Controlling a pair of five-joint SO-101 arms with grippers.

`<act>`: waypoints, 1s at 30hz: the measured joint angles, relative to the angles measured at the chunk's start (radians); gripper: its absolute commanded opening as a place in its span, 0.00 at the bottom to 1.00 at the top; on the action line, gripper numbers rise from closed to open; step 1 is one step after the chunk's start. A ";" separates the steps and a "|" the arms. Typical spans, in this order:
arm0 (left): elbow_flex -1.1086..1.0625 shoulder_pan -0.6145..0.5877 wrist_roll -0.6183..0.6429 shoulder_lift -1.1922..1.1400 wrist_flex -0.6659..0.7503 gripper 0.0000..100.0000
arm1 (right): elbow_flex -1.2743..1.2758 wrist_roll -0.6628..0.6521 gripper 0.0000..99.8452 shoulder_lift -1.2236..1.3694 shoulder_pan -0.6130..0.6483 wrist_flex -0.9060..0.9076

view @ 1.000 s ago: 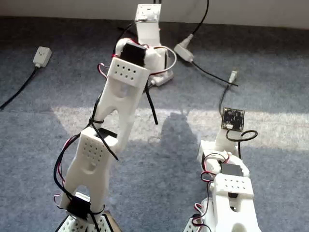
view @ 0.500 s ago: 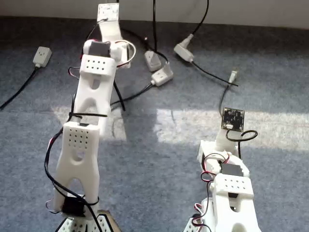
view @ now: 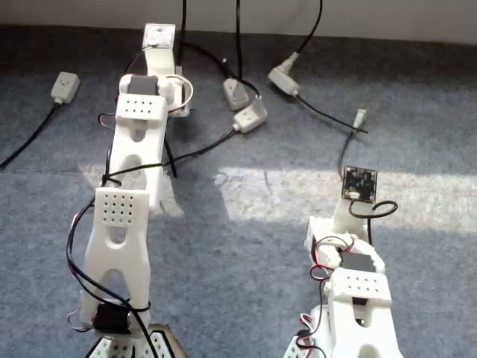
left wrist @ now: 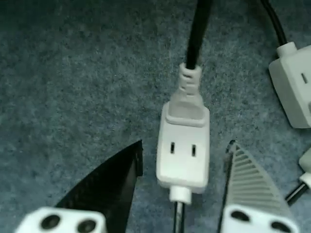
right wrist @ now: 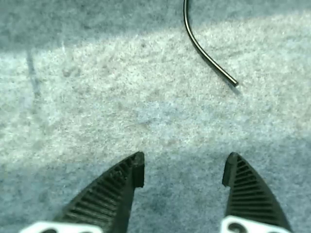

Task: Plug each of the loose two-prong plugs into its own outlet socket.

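My left gripper (left wrist: 184, 148) is open, its black finger (left wrist: 114, 177) and white finger (left wrist: 248, 182) standing on either side of a white socket block (left wrist: 183, 158) on the carpet. That block shows two free slots, and a white plug (left wrist: 188, 99) on a black cable sits in its far end. Two more white sockets (view: 236, 93) (view: 251, 115) lie just right of the left arm (view: 138, 149). A white socket with a plug (view: 283, 78) in it and a small plug (view: 361, 117) lie farther right. My right gripper (right wrist: 184, 162) is open over bare carpet.
Another white socket (view: 65, 86) on a cable lies at the far left. Black cables (view: 320, 112) run across the back of the carpet, and one cable end (right wrist: 209, 56) lies ahead of the right gripper. The right arm (view: 358, 283) sits folded at the near right.
The left arm has swung to the left, uncovering the two sockets in the middle. The right arm has kept still.
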State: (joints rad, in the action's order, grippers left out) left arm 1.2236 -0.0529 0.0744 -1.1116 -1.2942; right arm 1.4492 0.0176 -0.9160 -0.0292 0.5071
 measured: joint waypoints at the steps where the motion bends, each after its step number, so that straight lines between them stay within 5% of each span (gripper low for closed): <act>1: 0.014 -0.008 0.000 0.000 -0.005 0.31 | 0.000 0.000 0.27 0.000 0.000 0.000; 15: 0.212 -0.189 0.035 0.000 -0.009 0.31 | 0.000 0.000 0.27 0.000 0.000 0.000; 30: -0.018 -0.466 -0.133 0.000 0.379 0.31 | 0.000 0.000 0.27 0.000 0.012 0.000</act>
State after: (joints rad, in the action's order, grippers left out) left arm 1.2052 -0.5194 -0.0591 -1.1116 -0.9152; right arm 1.4492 0.0176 -0.9160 -0.0169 0.5071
